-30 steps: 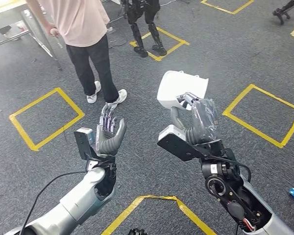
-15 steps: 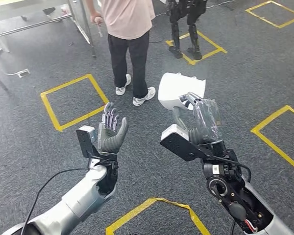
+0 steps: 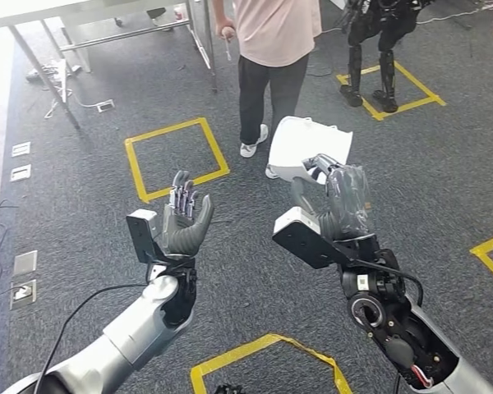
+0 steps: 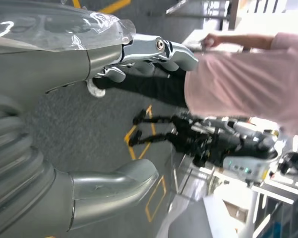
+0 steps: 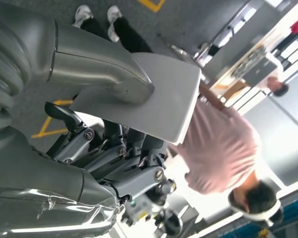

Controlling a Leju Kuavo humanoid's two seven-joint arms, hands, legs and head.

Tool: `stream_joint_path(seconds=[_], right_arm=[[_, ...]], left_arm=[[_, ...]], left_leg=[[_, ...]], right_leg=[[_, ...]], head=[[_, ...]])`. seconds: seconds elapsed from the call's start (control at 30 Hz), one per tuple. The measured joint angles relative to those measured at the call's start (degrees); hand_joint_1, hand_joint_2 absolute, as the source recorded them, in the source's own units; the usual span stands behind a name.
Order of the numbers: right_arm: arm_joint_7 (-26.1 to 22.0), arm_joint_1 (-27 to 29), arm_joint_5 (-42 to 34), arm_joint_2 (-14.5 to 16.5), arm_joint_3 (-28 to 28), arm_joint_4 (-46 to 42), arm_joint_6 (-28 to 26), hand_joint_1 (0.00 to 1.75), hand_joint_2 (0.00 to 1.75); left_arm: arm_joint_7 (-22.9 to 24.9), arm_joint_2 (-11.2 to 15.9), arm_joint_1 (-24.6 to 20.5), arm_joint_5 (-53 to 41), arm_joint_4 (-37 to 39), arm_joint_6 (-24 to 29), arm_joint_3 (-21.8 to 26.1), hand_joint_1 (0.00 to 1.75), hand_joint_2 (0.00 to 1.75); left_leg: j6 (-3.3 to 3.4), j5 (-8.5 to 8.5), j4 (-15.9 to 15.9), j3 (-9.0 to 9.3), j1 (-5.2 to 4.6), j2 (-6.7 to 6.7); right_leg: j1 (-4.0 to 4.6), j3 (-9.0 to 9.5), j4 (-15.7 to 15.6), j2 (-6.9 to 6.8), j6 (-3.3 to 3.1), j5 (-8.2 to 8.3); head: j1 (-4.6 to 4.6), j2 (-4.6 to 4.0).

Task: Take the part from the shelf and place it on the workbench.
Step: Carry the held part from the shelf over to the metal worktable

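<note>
The white part point(image 3: 306, 148) sits up at my one o'clock, clamped between the thumb and fingers of my right hand point(image 3: 331, 201). I judge I'm carrying it to the workbench, so next I must reach the table point(image 3: 76, 12) at eleven o'clock, passing the person point(image 3: 275, 49) at twelve. My left hand point(image 3: 185, 217) is spread, palm inward, holding nothing.

No text, label, brand, number or sign can be read in any of the views. The yellow tape squares point(image 3: 174, 158) on the grey carpet at about 11 o'clock carry no writing, and the white part point(image 3: 306, 146) at about 1 o'clock has a plain surface
</note>
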Motion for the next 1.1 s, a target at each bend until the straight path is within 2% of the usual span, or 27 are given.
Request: stream_joint_path(seconds=[0.03, 0.07, 0.1, 0.13, 0.17, 0.23, 0.27, 0.33, 0.37, 0.4, 0.43, 0.5, 0.53, 0.57, 0.6, 0.63, 0.7, 0.77, 0.8, 0.83, 0.87, 0.93, 0.97, 1.0, 1.03, 1.07, 1.1], right_arm=[[-0.02, 0.07, -0.02, -0.01, 0.02, 0.01, -0.04, 1.75, 1.75], [-0.02, 0.11, -0.02, -0.02, 0.03, 0.01, -0.06, 1.75, 1.75], [-0.02, 0.13, -0.02, -0.02, 0.04, 0.01, -0.08, 1.75, 1.75], [-0.02, 0.14, -0.03, -0.02, 0.04, 0.01, -0.10, 1.75, 1.75], [-0.02, 0.13, -0.05, -0.02, 0.04, 0.01, -0.12, 1.75, 1.75], [-0.04, 0.10, -0.09, -0.03, 0.01, 0.00, -0.21, 1.75, 1.75], [-0.08, 0.08, -0.09, -0.03, 0.00, -0.01, -0.27, 1.75, 1.75], [-0.15, 0.07, -0.10, -0.03, -0.02, -0.02, -0.39, 1.75, 1.75], [-0.17, 0.07, -0.10, -0.03, -0.04, -0.02, -0.44, 1.75, 1.75], [-0.20, 0.06, -0.10, -0.03, -0.06, -0.02, -0.49, 1.75, 1.75], [-0.22, 0.08, -0.09, -0.05, -0.08, -0.02, -0.54, 1.75, 1.75], [-0.26, 0.27, -0.09, -0.13, -0.06, -0.01, -0.60, 1.75, 1.75], [-0.26, 0.44, -0.10, -0.19, -0.05, -0.01, -0.60, 1.75, 1.75], [-0.26, 0.59, -0.10, -0.23, -0.05, 0.00, -0.60, 1.75, 1.75], [-0.27, 0.70, -0.10, -0.25, -0.05, 0.01, -0.60, 1.75, 1.75], [-0.27, 0.74, -0.10, -0.26, -0.05, 0.01, -0.60, 1.75, 1.75], [-0.31, 0.74, -0.10, -0.27, -0.07, 0.01, -0.60, 1.75, 1.75], [-0.38, 0.72, -0.11, -0.29, -0.07, 0.02, -0.60, 1.75, 1.75], [-0.43, 0.71, -0.14, -0.30, -0.07, 0.02, -0.60, 1.75, 1.75], [-0.50, 0.66, -0.20, -0.28, -0.07, 0.01, -0.59, 1.75, 1.75], [-0.56, 0.63, -0.32, -0.26, -0.06, 0.00, -0.58, 1.75, 1.75], [-0.77, 0.49, -0.59, -0.21, -0.05, -0.01, -0.57, 1.75, 1.75], [-0.86, 0.43, -0.77, -0.21, -0.05, -0.01, -0.57, 1.75, 1.75], [-0.99, 0.40, -0.95, -0.21, -0.03, 0.01, -0.57, 1.75, 1.75], [-1.12, 0.39, -1.17, -0.21, 0.00, 0.02, -0.56, 1.75, 1.75], [-1.25, 0.40, -1.43, -0.21, 0.03, 0.02, -0.54, 1.75, 1.75], [-1.38, 0.41, -1.65, -0.21, 0.05, 0.03, -0.52, 1.75, 1.75]], left_arm=[[0.01, 0.01, 0.06, 0.04, 0.06, 0.00, 0.00, 0.00, 1.75], [0.01, 0.01, 0.12, 0.05, 0.12, 0.00, 0.00, 0.00, 1.75], [0.01, 0.02, 0.14, 0.07, 0.17, 0.00, 0.00, 0.00, 1.75], [0.01, 0.06, 0.13, 0.07, 0.20, 0.00, 0.00, 0.00, 1.75], [0.01, 0.08, 0.05, 0.07, 0.20, 0.00, 0.00, 0.00, 1.75], [-0.01, 0.08, -0.15, 0.07, 0.21, -0.01, 0.00, 0.00, 1.75], [-0.02, 0.07, -0.22, 0.07, 0.22, -0.02, 0.00, 0.00, 1.75], [-0.04, 0.07, -0.25, 0.09, 0.27, -0.04, 0.00, 0.00, 1.75], [-0.07, 0.08, -0.27, 0.11, 0.29, -0.06, 0.00, 0.00, 1.75], [-0.09, 0.08, -0.33, 0.15, 0.30, -0.08, 0.00, 0.00, 1.75], [-0.13, 0.03, -0.41, 0.19, 0.31, -0.09, 0.00, 0.00, 1.75], [-0.18, -0.13, -0.50, 0.25, 0.36, -0.12, -0.02, 0.00, 1.75], [-0.19, -0.20, -0.47, 0.26, 0.40, -0.13, -0.02, 0.00, 1.75], [-0.19, -0.23, -0.44, 0.27, 0.48, -0.13, -0.03, 0.00, 1.75], [-0.19, -0.24, -0.43, 0.28, 0.56, -0.12, -0.04, 0.00, 1.75], [-0.19, -0.25, -0.43, 0.30, 0.62, -0.12, -0.04, 0.00, 1.75], [-0.22, -0.35, -0.50, 0.31, 0.69, -0.10, -0.04, 0.00, 1.75], [-0.27, -0.45, -0.55, 0.36, 0.78, -0.07, -0.04, 0.00, 1.75], [-0.31, -0.46, -0.51, 0.39, 0.81, -0.04, -0.04, 0.00, 1.75], [-0.34, -0.41, -0.42, 0.42, 0.84, -0.01, -0.04, 0.00, 1.75], [-0.39, -0.34, -0.33, 0.42, 0.84, 0.11, -0.04, 0.00, 1.75], [-0.47, -0.21, -0.42, 0.46, 0.84, 0.42, -0.04, 0.00, 1.75], [-0.50, -0.20, -0.49, 0.49, 0.84, 0.59, -0.04, 0.00, 1.75], [-0.51, -0.20, -0.53, 0.55, 0.84, 0.75, -0.04, 0.00, 1.75], [-0.52, -0.20, -0.45, 0.61, 0.84, 0.91, -0.04, 0.00, 1.75], [-0.52, -0.18, -0.31, 0.68, 0.84, 1.05, -0.04, 0.00, 1.75], [-0.52, -0.15, -0.19, 0.74, 0.84, 1.17, -0.04, 0.00, 1.75]], left_leg=[[-0.21, -0.92, 3.05, -1.54, 0.11, 0.36], [-0.38, -0.81, 4.08, -2.05, 0.21, 0.54], [-0.49, 0.31, 2.67, -1.29, 0.31, 0.79], [-0.55, 2.14, -0.93, 0.69, 0.40, 1.37], [-0.54, 3.78, -5.43, 3.14, 0.39, 2.65], [0.11, 5.64, -11.57, 6.46, 0.18, 4.42], [0.60, 5.65, -12.47, 6.86, 0.03, 4.60], [1.61, 5.61, -12.40, 6.78, -0.02, 3.09], [1.97, 5.63, -12.47, 6.80, 0.05, 2.43], [2.34, 5.68, -12.54, 6.86, 0.14, 1.82], [2.67, 5.75, -12.63, 6.93, 0.24, 1.20], [3.08, 5.78, -12.62, 6.93, 0.10, -0.14], [3.17, 5.78, -12.59, 6.93, -0.03, -0.96], [3.21, 5.76, -12.55, 6.94, -0.16, -1.80], [3.23, 5.76, -12.49, 6.96, -0.26, -2.68], [3.23, 5.75, -12.42, 7.00, -0.33, -3.57], [3.13, 5.80, -12.31, 6.97, -0.40, -5.22], [2.67, 6.04, -12.28, 6.55, -0.08, -6.66], [2.28, 6.27, -12.39, 6.28, 0.13, -7.35], [1.86, 6.53, -12.57, 6.10, 0.23, -8.08], [1.54, 6.55, -12.59, 5.98, 0.14, -7.68], [0.76, 4.84, -9.98, 4.62, -0.18, -4.15], [0.38, 3.07, -6.80, 3.10, -0.11, -1.78], [-0.09, 1.10, -2.70, 1.09, 0.04, -0.29], [-0.49, -0.38, 1.13, -0.76, 0.25, 0.29], [-0.81, -0.94, 3.42, -1.81, 0.46, 0.52], [-1.06, -0.46, 3.50, -1.68, 0.63, 0.61]], right_leg=[[0.01, -0.03, 0.01, -0.87, -0.01, -0.04], [-0.02, -0.04, 0.02, -1.72, 0.02, -0.10], [-0.08, 0.00, 0.04, -2.54, 0.12, -0.19], [-0.13, 0.09, 0.08, -3.32, 0.29, -0.33], [-0.07, 0.21, 0.17, -4.02, 0.56, -0.53], [0.28, 0.40, 0.38, -5.13, 1.21, -1.02], [0.51, 0.53, 0.42, -5.61, 1.51, -1.22], [0.55, 0.88, 0.35, -6.58, 2.12, -1.59], [0.41, 0.84, 0.70, -6.19, 2.43, -2.10], [0.22, 0.36, 1.96, -5.14, 2.67, -3.11], [0.09, -0.84, 4.68, -3.61, 2.83, -4.74], [0.01, -4.73, 13.16, -0.96, 2.87, -8.59], [0.04, -6.63, 16.90, -0.44, 2.81, -9.70], [0.07, -7.73, 18.67, -0.22, 2.68, -9.67], [0.12, -7.78, 17.99, -0.04, 2.42, -8.42], [0.22, -6.77, 15.02, 0.35, 2.08, -6.23], [0.28, -3.57, 6.77, 2.94, 1.21, -1.97], [0.32, -1.60, 2.19, 5.21, 0.71, -0.60], [0.39, -1.27, 1.80, 5.28, 0.64, -0.72], [0.36, -0.93, 1.35, 4.58, 0.53, -0.65], [0.23, -0.55, 0.95, 3.78, 0.37, -0.44], [-0.11, 0.02, -0.01, 2.14, -0.04, 0.08], [-0.08, 0.15, -0.23, 1.41, -0.17, 0.21], [-0.05, 0.14, -0.29, 0.73, -0.27, 0.22], [-0.03, 0.09, -0.28, 0.10, -0.31, 0.20], [-0.07, 0.05, -0.26, -0.49, -0.30, 0.17], [-0.13, 0.03, -0.24, -1.01, -0.25, 0.13]], head=[[-0.04, 0.00], [-0.10, 0.00], [-0.19, 0.00], [-0.29, 0.00], [-0.44, 0.00], [-0.64, 0.00], [-0.58, 0.00], [-0.24, 0.00], [-0.09, 0.00], [0.06, 0.00], [0.26, 0.00], [0.57, 0.00], [0.65, 0.00], [0.67, 0.00], [0.69, 0.00], [0.71, 0.00], [0.69, 0.00], [0.75, 0.00], [0.82, 0.00], [0.93, 0.00], [0.99, 0.00], [0.54, 0.00], [0.32, 0.00], [0.09, 0.00], [0.06, 0.00], [0.03, 0.00], [-0.01, 0.00]])
